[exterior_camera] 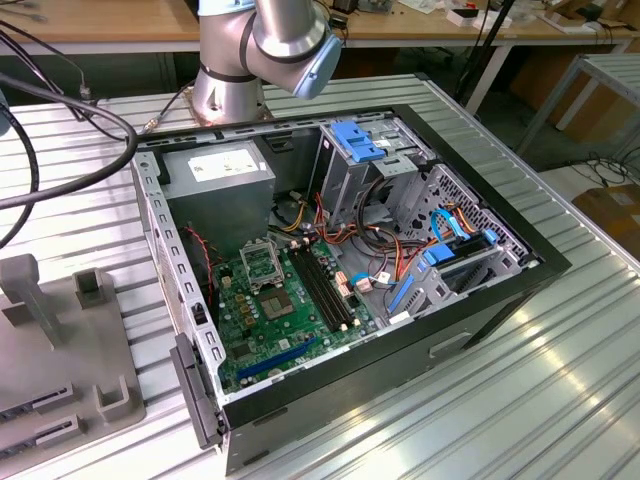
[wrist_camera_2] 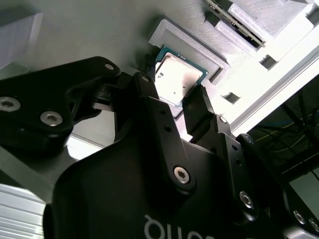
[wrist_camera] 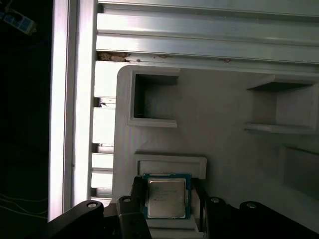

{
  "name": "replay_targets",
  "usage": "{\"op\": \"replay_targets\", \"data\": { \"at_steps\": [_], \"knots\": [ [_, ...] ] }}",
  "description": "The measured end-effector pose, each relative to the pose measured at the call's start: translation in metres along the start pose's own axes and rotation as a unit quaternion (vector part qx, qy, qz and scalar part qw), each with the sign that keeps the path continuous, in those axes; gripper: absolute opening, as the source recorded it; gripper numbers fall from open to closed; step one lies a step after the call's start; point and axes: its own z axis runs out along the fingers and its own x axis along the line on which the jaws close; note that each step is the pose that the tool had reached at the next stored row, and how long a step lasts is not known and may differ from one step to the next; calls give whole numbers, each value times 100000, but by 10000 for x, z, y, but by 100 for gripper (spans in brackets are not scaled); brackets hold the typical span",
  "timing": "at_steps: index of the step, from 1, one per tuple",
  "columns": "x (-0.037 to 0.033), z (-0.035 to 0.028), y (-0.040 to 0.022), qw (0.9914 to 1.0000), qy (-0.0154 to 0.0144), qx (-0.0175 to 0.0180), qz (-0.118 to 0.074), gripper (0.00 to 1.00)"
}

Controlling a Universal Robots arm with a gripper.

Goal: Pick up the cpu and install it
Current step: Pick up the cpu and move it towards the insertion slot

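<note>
Open computer case (exterior_camera: 400,345), green motherboard (exterior_camera: 262,322) inside, grey tray (exterior_camera: 50,360), ribbed table (exterior_camera: 530,400)

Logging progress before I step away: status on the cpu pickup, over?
Gripper down at cpu. Cpu flat on grey tray, not yet installed. Raised ridge beside it.

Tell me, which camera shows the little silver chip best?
The first wrist view: the cpu faces the camera squarely, its whole metal face visible. The second wrist view shows it at a slant, partly behind the gripper. The exterior view looks at the computer case.
</note>
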Motion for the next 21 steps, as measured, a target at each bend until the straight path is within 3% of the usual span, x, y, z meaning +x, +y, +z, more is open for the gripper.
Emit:
{"op": "replay_targets", "data": {
  "at_steps": [4,12,17,21],
  "knots": [
    [-7,-5,-1,99996,127,-11,937,47],
    [-8,-5,-1,99995,127,-11,949,47],
    [-7,-47,0,99995,151,-11,950,47],
    [-7,-121,0,99995,207,-14,950,47]
  ]
}}
